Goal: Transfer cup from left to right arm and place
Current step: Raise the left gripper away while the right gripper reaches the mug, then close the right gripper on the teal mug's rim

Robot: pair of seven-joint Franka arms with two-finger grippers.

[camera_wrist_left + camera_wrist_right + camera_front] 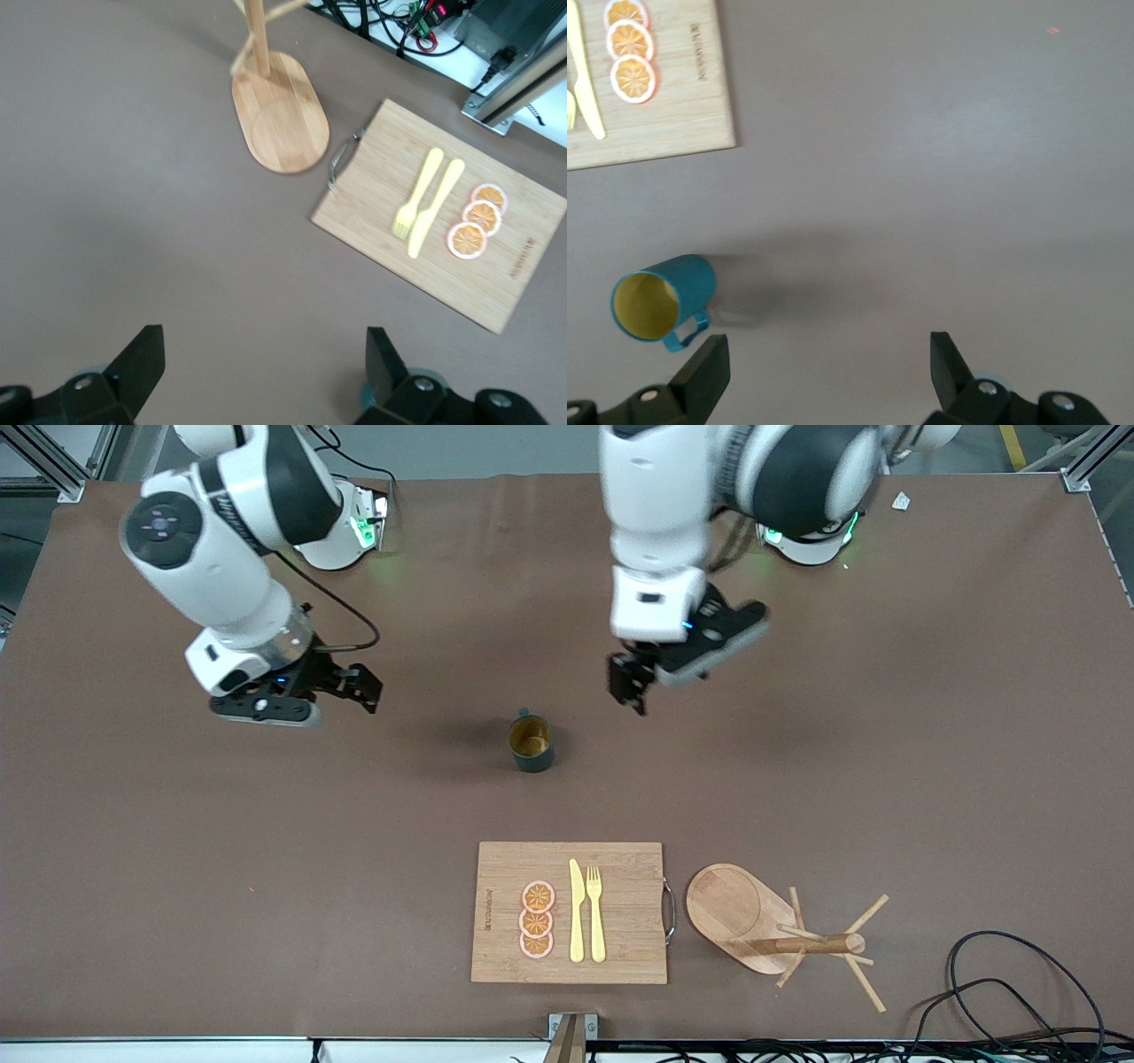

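The cup, a small dark teal-green mug with a tan-gold inside, stands upright on the brown table near its middle. It also shows in the right wrist view, with its small handle toward the camera. My left gripper hangs open and empty in the air, beside the cup toward the left arm's end; its jaws stand wide apart in the left wrist view. My right gripper is open and empty over bare table toward the right arm's end. Neither gripper touches the cup.
A bamboo cutting board nearer the front camera carries three orange slices, a yellow knife and a yellow fork. A wooden mug tree stands beside it. Cables lie at the table's front corner.
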